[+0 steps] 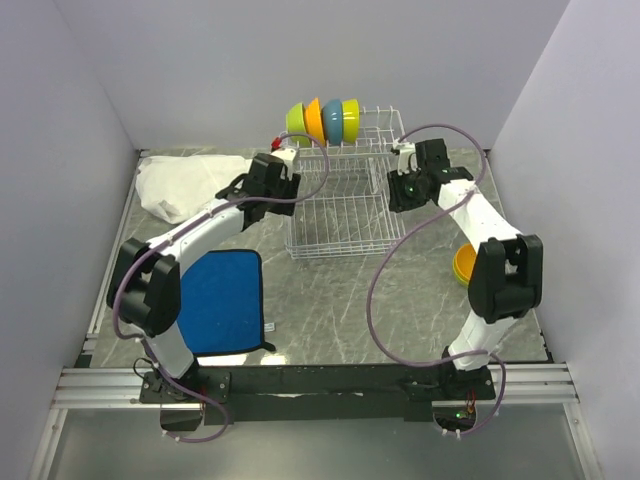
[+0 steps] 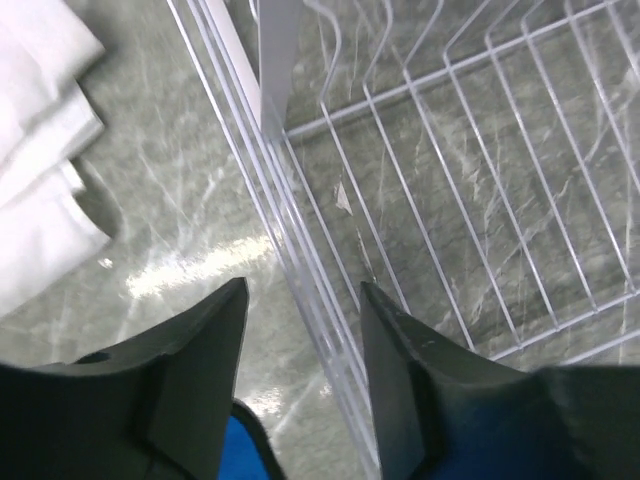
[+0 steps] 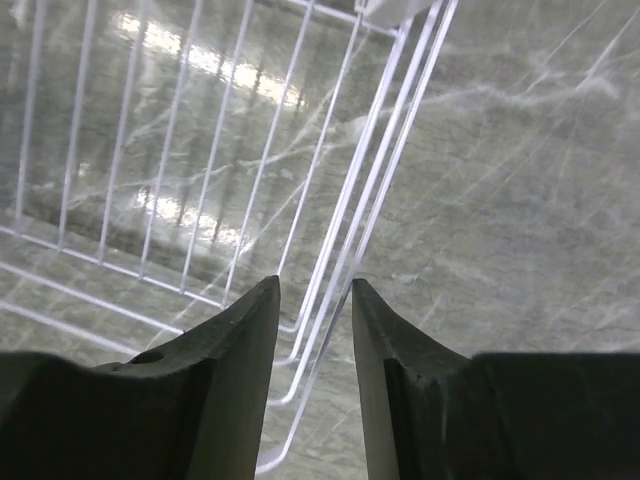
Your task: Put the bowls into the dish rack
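The white wire dish rack [image 1: 345, 205] stands mid-table. On its upper shelf at the back, a lime green [image 1: 297, 120], an orange [image 1: 314, 120], a blue [image 1: 332, 120] and a yellow bowl [image 1: 350, 118] stand on edge in a row. Another orange bowl [image 1: 463, 264] sits on the table to the right, partly hidden behind the right arm. My left gripper [image 2: 302, 287] is open at the rack's left side [image 2: 262, 60], with the rim wires running between its fingers. My right gripper [image 3: 314, 282] is open at the right side, straddling the rim wires [image 3: 375, 170]. Neither holds a bowl.
A crumpled white cloth [image 1: 185, 180] lies at the back left, close to the left wrist. A blue cloth mat [image 1: 225, 300] lies near the left arm's base. Grey walls close in on three sides.
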### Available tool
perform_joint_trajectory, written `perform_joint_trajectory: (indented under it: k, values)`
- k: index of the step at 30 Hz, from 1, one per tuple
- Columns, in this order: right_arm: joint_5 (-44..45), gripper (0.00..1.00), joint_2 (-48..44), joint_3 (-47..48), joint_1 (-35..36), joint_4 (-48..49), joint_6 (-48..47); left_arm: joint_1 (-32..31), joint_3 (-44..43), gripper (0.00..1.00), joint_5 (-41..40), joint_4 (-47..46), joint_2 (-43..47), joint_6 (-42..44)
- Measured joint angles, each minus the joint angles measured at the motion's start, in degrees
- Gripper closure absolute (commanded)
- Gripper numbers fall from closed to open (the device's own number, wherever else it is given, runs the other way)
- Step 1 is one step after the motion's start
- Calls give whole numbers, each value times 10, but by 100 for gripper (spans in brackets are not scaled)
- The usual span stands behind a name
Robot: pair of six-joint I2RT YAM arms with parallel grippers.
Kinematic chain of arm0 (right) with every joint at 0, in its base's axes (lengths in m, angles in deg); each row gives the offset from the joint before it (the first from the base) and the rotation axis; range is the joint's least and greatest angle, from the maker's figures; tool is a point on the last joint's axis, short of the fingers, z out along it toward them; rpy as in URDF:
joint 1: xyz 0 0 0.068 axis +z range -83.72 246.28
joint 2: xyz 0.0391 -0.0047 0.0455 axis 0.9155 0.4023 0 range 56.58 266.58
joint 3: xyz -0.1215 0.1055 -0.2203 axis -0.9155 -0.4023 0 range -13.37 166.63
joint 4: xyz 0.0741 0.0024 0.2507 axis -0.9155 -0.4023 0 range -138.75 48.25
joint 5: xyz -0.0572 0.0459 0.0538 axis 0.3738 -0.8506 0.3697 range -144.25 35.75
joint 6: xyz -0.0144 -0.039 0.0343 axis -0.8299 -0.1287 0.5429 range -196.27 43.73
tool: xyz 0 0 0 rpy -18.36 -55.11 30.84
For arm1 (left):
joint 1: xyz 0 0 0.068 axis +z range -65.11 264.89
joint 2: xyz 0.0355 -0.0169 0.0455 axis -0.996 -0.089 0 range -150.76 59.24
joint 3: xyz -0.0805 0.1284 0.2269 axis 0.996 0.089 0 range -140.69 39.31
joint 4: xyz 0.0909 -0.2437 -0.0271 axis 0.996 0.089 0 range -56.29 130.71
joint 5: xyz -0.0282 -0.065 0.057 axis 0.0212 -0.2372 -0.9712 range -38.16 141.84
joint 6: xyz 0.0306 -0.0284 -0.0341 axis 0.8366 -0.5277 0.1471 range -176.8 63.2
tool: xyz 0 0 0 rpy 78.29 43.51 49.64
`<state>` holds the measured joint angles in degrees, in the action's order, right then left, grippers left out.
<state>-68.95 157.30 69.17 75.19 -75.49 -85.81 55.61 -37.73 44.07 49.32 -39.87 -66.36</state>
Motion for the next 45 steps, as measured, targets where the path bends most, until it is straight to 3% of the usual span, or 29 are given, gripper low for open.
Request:
perform_joint_trajectory:
  k: [5, 13, 20, 27, 45]
  values:
    - [-4, 52, -76, -23, 2, 5, -5, 2, 15, 27, 11, -12, 49, 34]
    - [33, 50, -271, -130, -28, -32, -50, 3, 107, 25, 43, -12, 204, 73]
    - [106, 52, -357, -221, -87, -110, -97, 9, 210, 22, 54, -34, 349, 88]
    - [139, 52, -359, -287, -100, -154, -129, 32, 251, 21, 57, -37, 404, 113]
    - [153, 58, -271, -284, -120, -118, -144, 75, 250, 20, 82, -38, 367, 112]
